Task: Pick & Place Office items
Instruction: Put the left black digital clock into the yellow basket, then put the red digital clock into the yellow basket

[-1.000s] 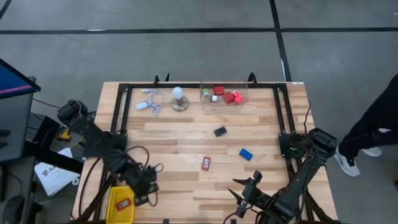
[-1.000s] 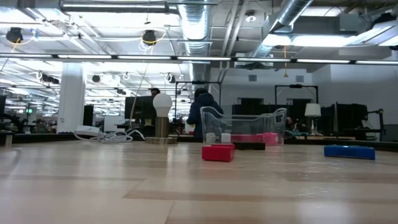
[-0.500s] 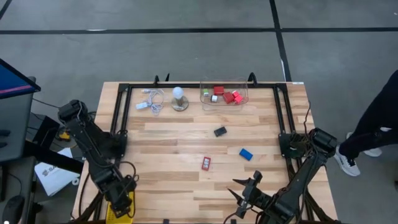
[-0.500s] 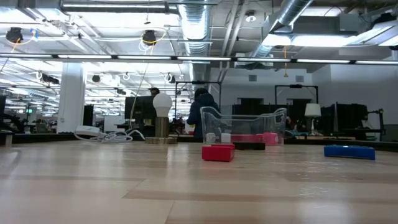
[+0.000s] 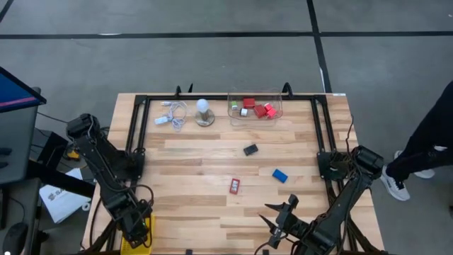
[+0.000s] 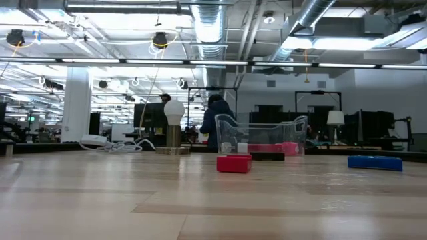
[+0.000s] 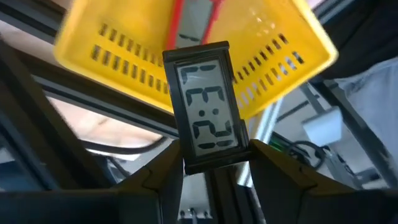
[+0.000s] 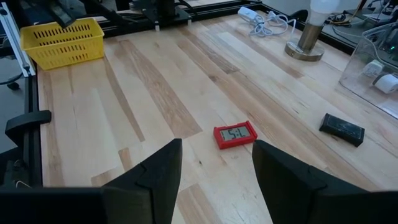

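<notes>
left gripper [image 7: 211, 163] | jaws clamp black clock [image 7: 207, 106] | over yellow basket [image 7: 112, 46]

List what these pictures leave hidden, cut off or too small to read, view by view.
- High view: yellow basket inside, covered by left gripper and cut by the edge.
- Left wrist view: clock edges between the fingers; its casing colour.
- High view: clear bin pieces, too small to identify.
- Low view: both arms, out of frame.
</notes>
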You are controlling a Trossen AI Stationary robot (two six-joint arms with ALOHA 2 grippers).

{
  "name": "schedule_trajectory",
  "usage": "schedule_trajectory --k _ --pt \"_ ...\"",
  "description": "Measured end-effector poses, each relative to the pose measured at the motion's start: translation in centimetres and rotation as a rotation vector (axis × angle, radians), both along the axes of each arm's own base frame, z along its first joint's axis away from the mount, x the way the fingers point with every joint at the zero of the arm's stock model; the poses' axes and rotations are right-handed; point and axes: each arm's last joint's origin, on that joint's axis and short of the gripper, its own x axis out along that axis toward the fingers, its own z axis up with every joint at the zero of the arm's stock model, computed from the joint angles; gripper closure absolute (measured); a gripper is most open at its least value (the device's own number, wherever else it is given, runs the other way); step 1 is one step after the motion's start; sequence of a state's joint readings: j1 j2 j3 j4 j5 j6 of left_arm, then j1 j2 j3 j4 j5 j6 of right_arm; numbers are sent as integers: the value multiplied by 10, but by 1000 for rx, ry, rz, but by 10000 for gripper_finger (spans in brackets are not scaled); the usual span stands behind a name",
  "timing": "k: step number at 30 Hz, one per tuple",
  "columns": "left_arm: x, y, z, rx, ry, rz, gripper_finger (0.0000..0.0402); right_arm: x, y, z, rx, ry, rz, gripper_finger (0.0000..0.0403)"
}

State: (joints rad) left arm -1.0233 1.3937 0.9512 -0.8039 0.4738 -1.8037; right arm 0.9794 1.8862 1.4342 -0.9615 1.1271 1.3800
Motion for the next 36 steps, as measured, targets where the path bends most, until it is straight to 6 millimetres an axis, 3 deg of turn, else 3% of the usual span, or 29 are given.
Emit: schedule_trajectory --k 19,30,36 --pt "2 0 0 19 -58 5 172 0 0 0 0 0 0 214" --pt "42 -3 10 -107 -548 -81 170 0 0 0 -1 0 -1 214" --pt "83 23 14 57 -900 -169 170 0 0 0 -2 1 0 214"
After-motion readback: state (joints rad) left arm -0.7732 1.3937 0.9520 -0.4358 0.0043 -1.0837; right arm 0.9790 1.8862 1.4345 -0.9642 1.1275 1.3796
